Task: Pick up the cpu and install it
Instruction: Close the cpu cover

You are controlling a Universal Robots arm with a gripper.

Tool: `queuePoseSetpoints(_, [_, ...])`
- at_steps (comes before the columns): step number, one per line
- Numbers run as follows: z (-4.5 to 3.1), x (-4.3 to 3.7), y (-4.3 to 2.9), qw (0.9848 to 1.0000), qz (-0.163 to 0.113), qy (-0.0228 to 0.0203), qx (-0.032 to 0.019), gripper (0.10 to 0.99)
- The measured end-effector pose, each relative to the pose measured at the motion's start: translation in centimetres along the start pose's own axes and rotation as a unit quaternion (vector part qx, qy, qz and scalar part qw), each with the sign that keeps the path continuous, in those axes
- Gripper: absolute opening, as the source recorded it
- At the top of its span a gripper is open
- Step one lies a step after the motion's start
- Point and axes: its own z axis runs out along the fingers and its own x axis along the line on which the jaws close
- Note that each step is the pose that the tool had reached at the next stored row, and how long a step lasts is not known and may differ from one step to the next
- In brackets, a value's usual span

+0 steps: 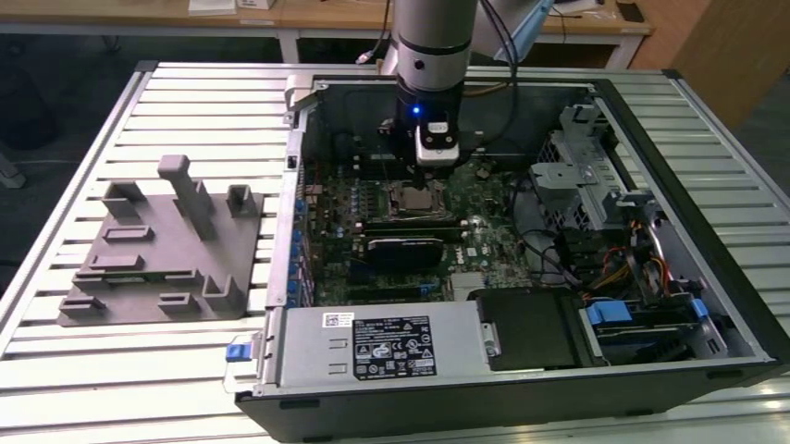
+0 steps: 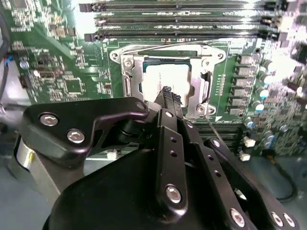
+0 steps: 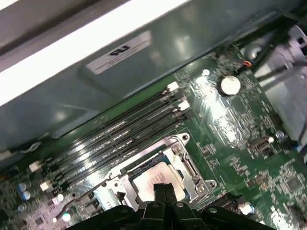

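The cpu (image 2: 169,77) is a small silver-grey square lying flat in the metal-framed socket on the green motherboard (image 2: 53,62), inside the open computer case (image 1: 691,185). In the exterior view the cpu (image 1: 417,197) lies just below the arm's wrist. My gripper (image 2: 166,91) hangs right over the chip, its two black fingers pressed together with nothing between them. In the first wrist view the gripper (image 3: 161,188) shows its joined tips over the edge of the cpu (image 3: 154,175). Whether the tips touch the chip cannot be told.
A grey moulded fixture (image 1: 161,250) with upright blocks sits on the slatted table at the exterior view's left. Memory slots (image 2: 182,21) run beside the socket. A black rectangular component (image 1: 401,248), the power supply (image 1: 383,342) and a drive cage with cables (image 1: 598,185) crowd the case.
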Motion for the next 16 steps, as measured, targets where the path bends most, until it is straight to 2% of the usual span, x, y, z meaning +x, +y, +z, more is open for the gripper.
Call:
queuePoseSetpoints(3, [0.08, 0.00, 0.00, 0.9996, -0.028, 0.0007, -0.0006, 0.106])
queuePoseSetpoints(7, [0.19, 0.00, 0.00, 0.9980, -0.064, 0.0015, -0.0014, 0.106])
queuePoseSetpoints(12, [0.34, 0.01, -0.01, 0.9940, -0.109, 0.0026, -0.0025, 0.106])
queuePoseSetpoints(16, [0.48, 0.01, -0.01, 0.9893, -0.146, 0.0036, -0.0034, 0.106])
